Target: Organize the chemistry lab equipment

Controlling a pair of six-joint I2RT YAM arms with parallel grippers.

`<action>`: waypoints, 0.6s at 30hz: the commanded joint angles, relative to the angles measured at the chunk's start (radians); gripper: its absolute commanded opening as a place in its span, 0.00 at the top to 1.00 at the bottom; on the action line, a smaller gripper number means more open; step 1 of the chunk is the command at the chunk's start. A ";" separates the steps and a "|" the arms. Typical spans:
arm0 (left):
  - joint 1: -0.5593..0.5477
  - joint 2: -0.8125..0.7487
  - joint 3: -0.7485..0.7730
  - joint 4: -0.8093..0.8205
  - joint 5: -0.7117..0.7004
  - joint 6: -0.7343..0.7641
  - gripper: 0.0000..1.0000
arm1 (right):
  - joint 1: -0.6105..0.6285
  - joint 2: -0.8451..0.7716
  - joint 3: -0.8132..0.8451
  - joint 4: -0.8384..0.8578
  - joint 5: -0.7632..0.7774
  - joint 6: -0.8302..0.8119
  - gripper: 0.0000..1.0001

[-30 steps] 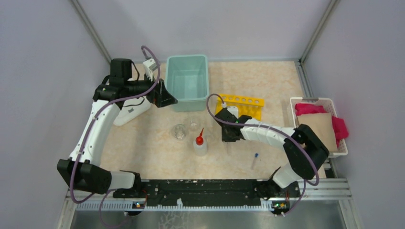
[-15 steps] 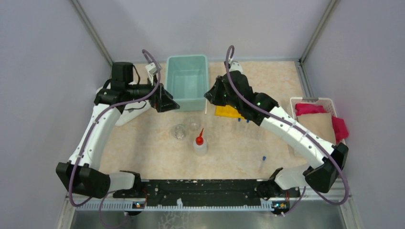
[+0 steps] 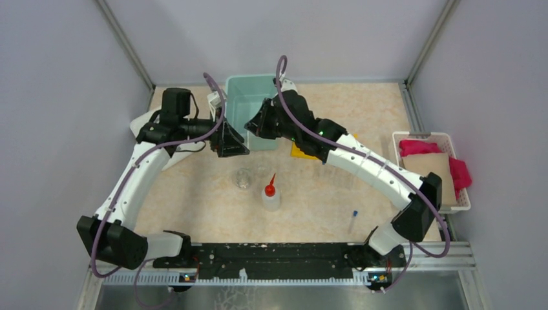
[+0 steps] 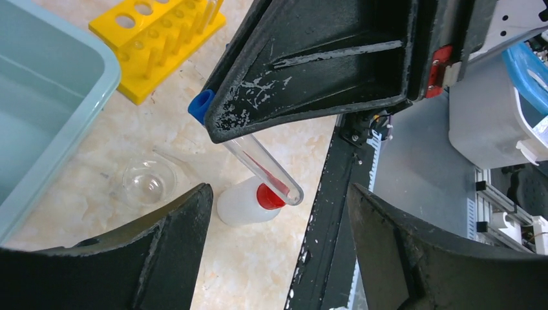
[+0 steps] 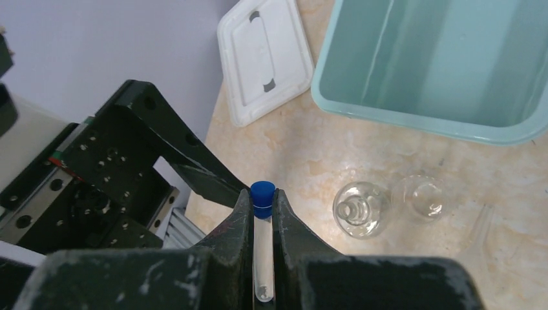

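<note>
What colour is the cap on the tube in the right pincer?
Blue cap; clearest in right wrist view.

The beige table (image 3: 194,194) carries a teal tub (image 3: 230,106), yellow rack (image 3: 298,152), lid (image 5: 265,58) and basket (image 3: 395,145). Nearer stand two cups (image 3: 243,177) and a bottle (image 3: 271,197). One test tube (image 3: 352,219) lies flat.

Bin (image 3: 245,79) sits far middle, rack (image 4: 161,39) just to its right.
Cups (image 3: 243,177) and squeeze bottle (image 3: 271,196) stand nearer than the bin; basket (image 3: 413,135) at right edge.

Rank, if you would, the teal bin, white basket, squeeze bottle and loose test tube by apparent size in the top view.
1. white basket
2. teal bin (partly hidden, so a close call)
3. squeeze bottle
4. loose test tube
</note>
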 commanded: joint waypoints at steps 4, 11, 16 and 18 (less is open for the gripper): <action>-0.006 0.016 -0.021 0.043 0.036 0.001 0.29 | 0.024 0.010 0.056 0.094 -0.025 0.034 1.00; -0.007 0.022 -0.016 0.051 0.016 0.011 0.65 | 0.025 0.002 0.040 0.109 -0.046 0.042 1.00; -0.007 0.010 -0.015 0.027 -0.015 0.070 0.77 | 0.017 -0.001 0.058 0.063 -0.095 0.017 0.67; -0.007 -0.003 -0.012 0.005 -0.027 0.131 0.79 | -0.002 0.012 0.096 -0.026 -0.129 0.000 0.57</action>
